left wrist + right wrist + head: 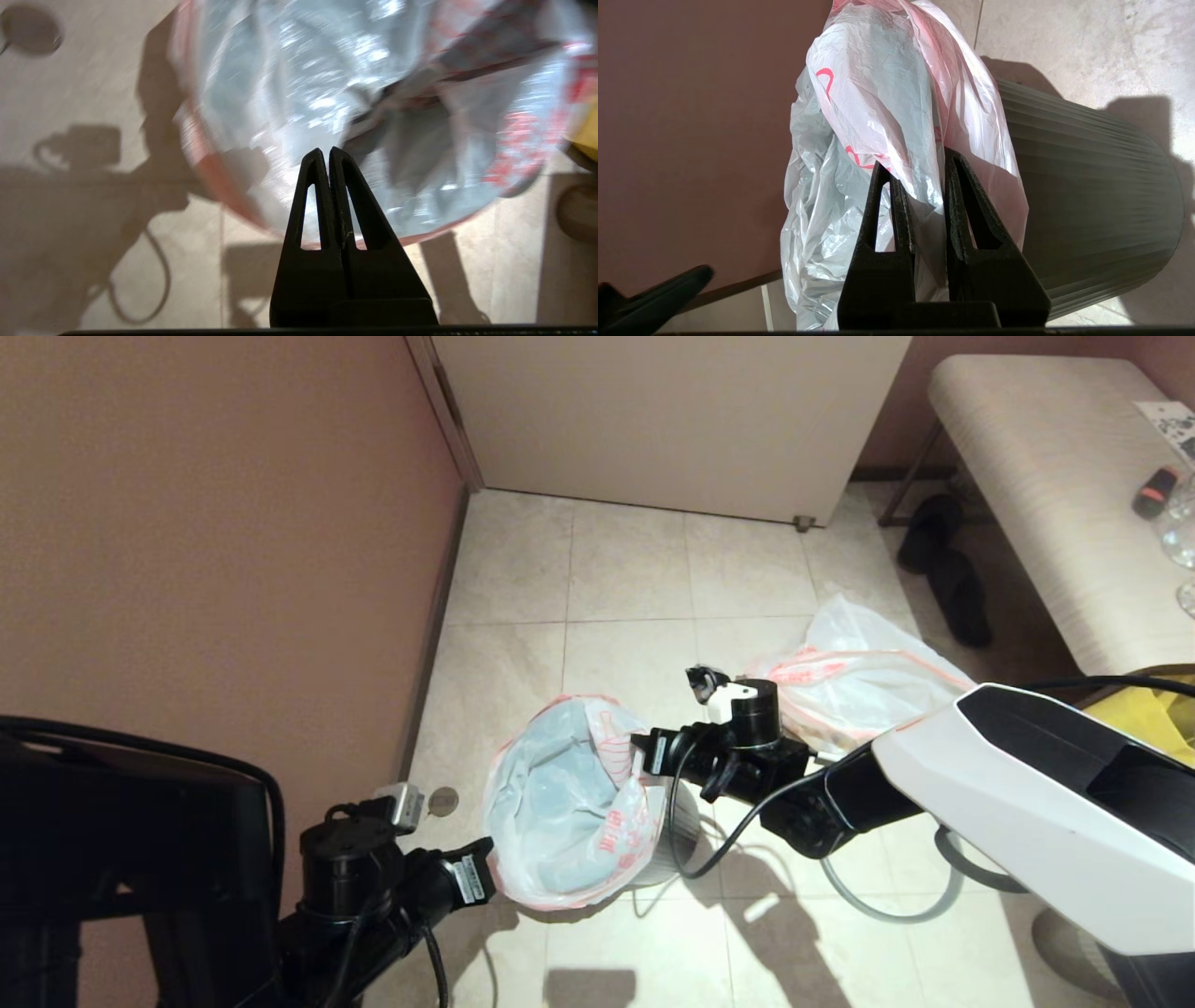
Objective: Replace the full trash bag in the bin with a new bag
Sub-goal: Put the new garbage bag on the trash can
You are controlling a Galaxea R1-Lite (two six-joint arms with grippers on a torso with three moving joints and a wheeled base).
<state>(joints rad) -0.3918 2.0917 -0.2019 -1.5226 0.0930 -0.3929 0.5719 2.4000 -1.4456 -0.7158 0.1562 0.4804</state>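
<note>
The new bag (pixel 569 803), translucent white with a pink-red hem and red print, stands puffed open over the dark ribbed bin (pixel 680 821). My right gripper (pixel 642 751) is at the bag's right edge; its fingers (pixel 959 196) are closed on a bunched fold of the new bag (pixel 878 116), next to the bin's wall (pixel 1087 210). My left gripper (pixel 485 868) is shut at the bag's near-left side, its tips (pixel 325 151) over the blurred plastic (pixel 303 84) with nothing showing between them. The full trash bag (pixel 859 677) lies on the floor behind my right arm. The grey hoop rim (pixel 882 913) lies under that arm.
A pink wall runs along the left and a white door (pixel 672 420) stands at the back. Right of the tiles are a padded bench (pixel 1046 476), dark slippers (pixel 943 569) and a big yellow bag (pixel 1162 714). A round floor drain (pixel 442 800) sits near the wall.
</note>
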